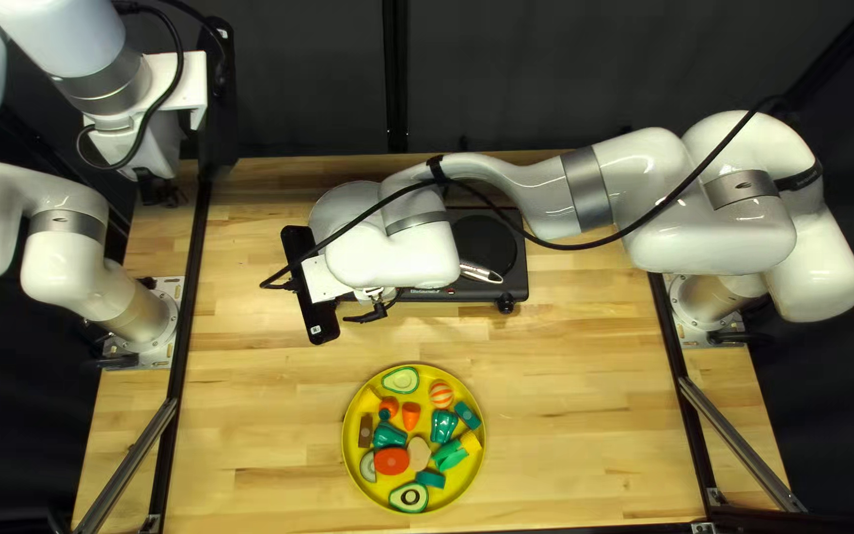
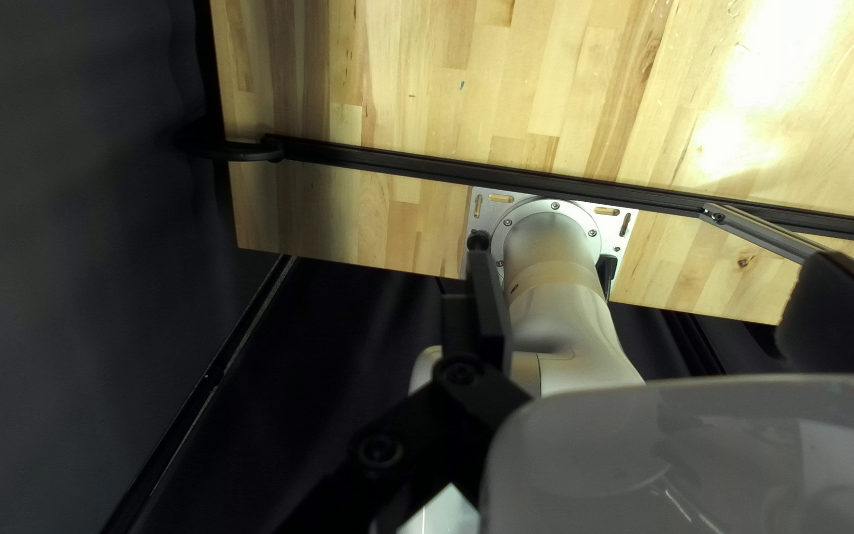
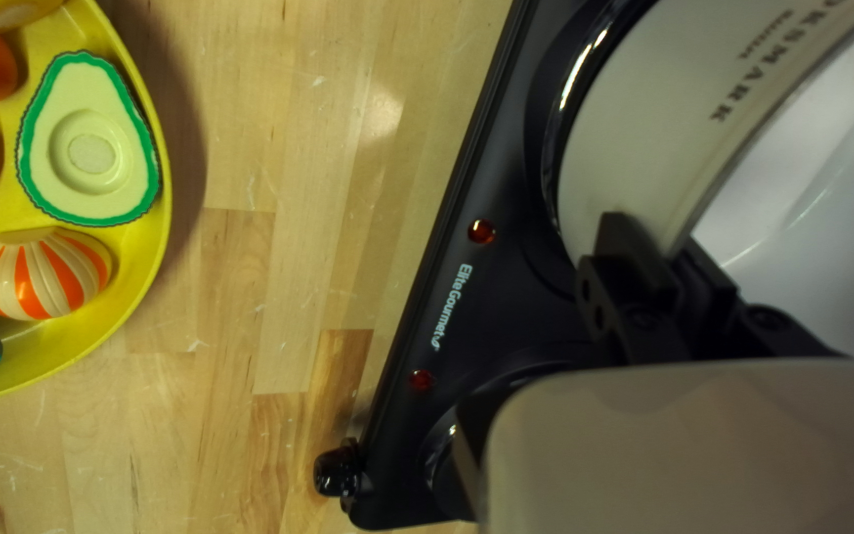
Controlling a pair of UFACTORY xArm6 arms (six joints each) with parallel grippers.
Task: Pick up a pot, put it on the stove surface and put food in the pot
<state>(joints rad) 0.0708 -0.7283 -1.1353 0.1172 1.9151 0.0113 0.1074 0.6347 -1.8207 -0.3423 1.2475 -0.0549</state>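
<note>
The pot (image 3: pixel 644 109) is at the left burner of the stove (image 3: pixel 506 267), near the table's far edge; whether its base is fully down on the stove, I cannot tell. The right gripper (image 3: pixel 659 239) is closed on the pot's rim, one finger inside, the other outside. I think this hold is chosen because the rim is thin and the mouth can face upward for the food. The metal handle (image 1: pixel 481 272) points toward the stove's right edge, probably so that it does not disturb the grip.

The yellow plate (image 1: pixel 467 470) lies close to the table's near edge, well apart from the stove's front edge, and this seems to keep food within reach but out of the pot's way. The avocado half (image 3: pixel 91 148) and the striped piece (image 3: pixel 40 275) are on it, so at least these wait to be added. First, I suppose, the pot must be settled and released gently, because pulling the rim sideways could tip it.

The right arm (image 1: pixel 644 178) stretches from the table's right edge across the stove, with its wrist bent downward. The left arm (image 1: pixel 66 267) is raised by the table's far left corner, probably to leave room, and its gripper (image 2: pixel 649 265) has the fingers wide apart, with nothing held between them
</note>
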